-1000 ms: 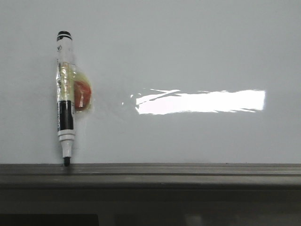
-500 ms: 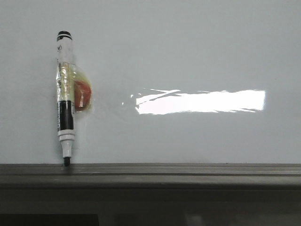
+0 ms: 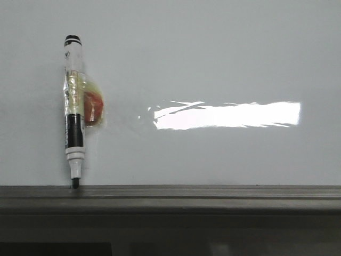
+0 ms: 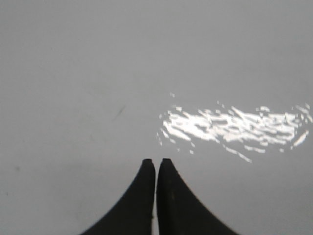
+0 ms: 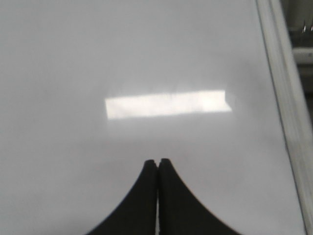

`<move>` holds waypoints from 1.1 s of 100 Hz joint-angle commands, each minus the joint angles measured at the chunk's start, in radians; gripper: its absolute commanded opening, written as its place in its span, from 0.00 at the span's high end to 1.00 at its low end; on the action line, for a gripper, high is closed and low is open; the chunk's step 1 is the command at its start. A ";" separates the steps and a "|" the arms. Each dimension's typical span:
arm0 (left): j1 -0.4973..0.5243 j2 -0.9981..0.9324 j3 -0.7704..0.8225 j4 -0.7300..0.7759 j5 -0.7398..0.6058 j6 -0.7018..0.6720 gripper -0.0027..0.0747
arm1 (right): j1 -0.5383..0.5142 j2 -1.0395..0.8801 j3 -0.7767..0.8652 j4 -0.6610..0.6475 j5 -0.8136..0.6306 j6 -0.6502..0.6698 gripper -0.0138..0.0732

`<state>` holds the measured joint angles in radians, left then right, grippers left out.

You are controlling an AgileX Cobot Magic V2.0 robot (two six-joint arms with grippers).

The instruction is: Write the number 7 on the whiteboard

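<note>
Filling nearly the whole front view, the whiteboard (image 3: 213,58) shows as a pale grey glossy sheet with a bright glare bar (image 3: 226,115) right of centre. A marker (image 3: 73,112) lies on its left part, cap end away from the camera and bare black tip (image 3: 75,182) touching the dark ledge (image 3: 170,198) that runs across the near edge. Clear tape (image 3: 74,93) wraps the marker's middle, and a small red-orange lump (image 3: 94,109) sits under the tape against the barrel's right side; what that lump is cannot be made out. Print on the barrel is too small to read. No drawn line of a 7 shows anywhere on the board in this view. Neither arm appears here, and below the ledge all is dark and indistinct.

In the left wrist view the left gripper (image 4: 156,164) hangs over bare board (image 4: 73,73), its two black fingers pressed together with only a hairline slit between them and nothing held. A broken, speckled glare (image 4: 234,127) lies beyond it. A faint short smudge (image 4: 119,112) marks the surface; it is too dim to identify.

In the right wrist view the right gripper (image 5: 157,163) is likewise closed tip to tip, empty, over the board (image 5: 58,58). A soft glare bar (image 5: 166,104) lies ahead, and the board's pale frame (image 5: 283,107) runs along one side, cut off by the picture's edge; beyond it the background is blurred.
</note>
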<state>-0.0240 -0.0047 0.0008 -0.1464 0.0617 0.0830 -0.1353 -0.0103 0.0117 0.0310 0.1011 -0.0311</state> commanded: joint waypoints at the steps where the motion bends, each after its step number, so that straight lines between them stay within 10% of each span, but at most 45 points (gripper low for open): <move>1: -0.001 -0.029 0.023 -0.015 -0.162 -0.003 0.99 | 0.003 -0.017 0.014 0.038 -0.224 0.001 0.91; 27: -0.001 -0.029 0.021 -0.015 -0.257 -0.005 0.99 | 0.003 -0.017 0.014 0.076 -0.322 0.004 0.91; 72: -0.001 0.150 -0.313 0.003 0.227 -0.005 0.99 | 0.003 0.128 -0.270 0.091 0.215 0.020 0.91; 110: -0.001 0.266 -0.358 -0.015 0.156 -0.003 0.94 | 0.005 0.212 -0.307 0.091 0.226 0.020 0.91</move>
<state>-0.0240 0.2355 -0.3222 -0.1468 0.3365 0.0830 -0.1353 0.1838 -0.2652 0.1175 0.3985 -0.0098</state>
